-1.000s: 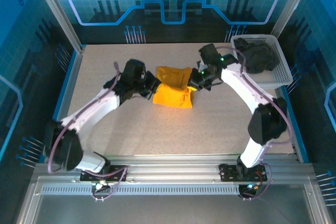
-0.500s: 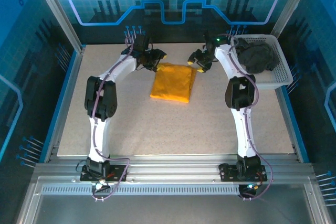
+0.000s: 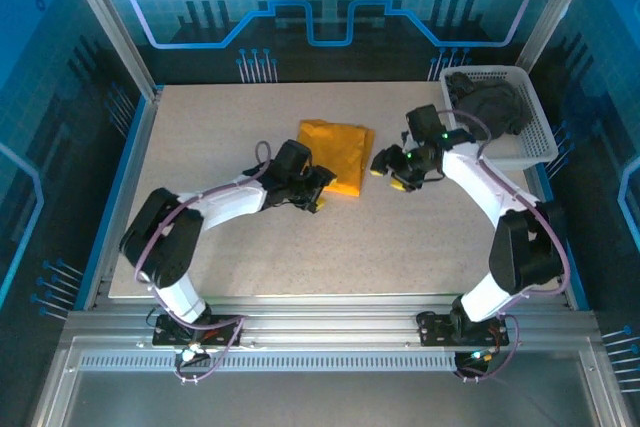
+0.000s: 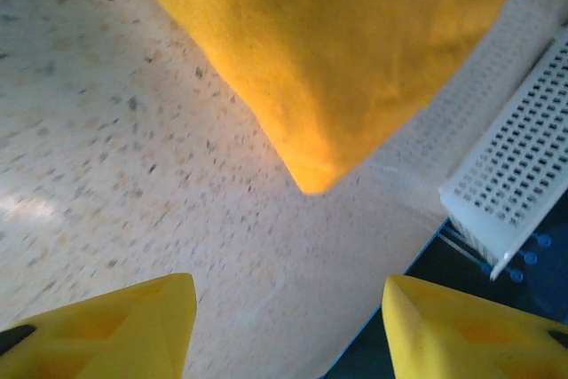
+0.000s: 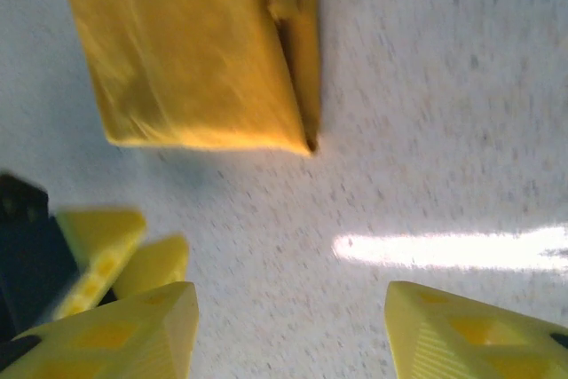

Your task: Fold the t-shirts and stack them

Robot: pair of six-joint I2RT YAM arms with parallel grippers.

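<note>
My left fingers [image 3: 320, 190] hang spread and empty at the near left corner of the folded orange shirt [image 3: 336, 150], which lies on the surface [image 3: 200, 147] toward the far edge. My right fingers [image 3: 388, 171], also spread and empty, hover just right of it. The grey shirt [image 3: 490, 107] sits bunched in the basket [image 3: 522, 152] at the far right corner.

Two grippers, the left gripper [image 3: 320, 191] and the right gripper [image 3: 386, 173]; two t-shirts, one mustard-orange t-shirt [image 3: 335, 147] just ahead of both pairs of fingers, one charcoal t-shirt [image 3: 490, 107] well behind the right fingers; one white lattice basket [image 3: 541, 133]; one table [image 3: 300, 257].
</note>
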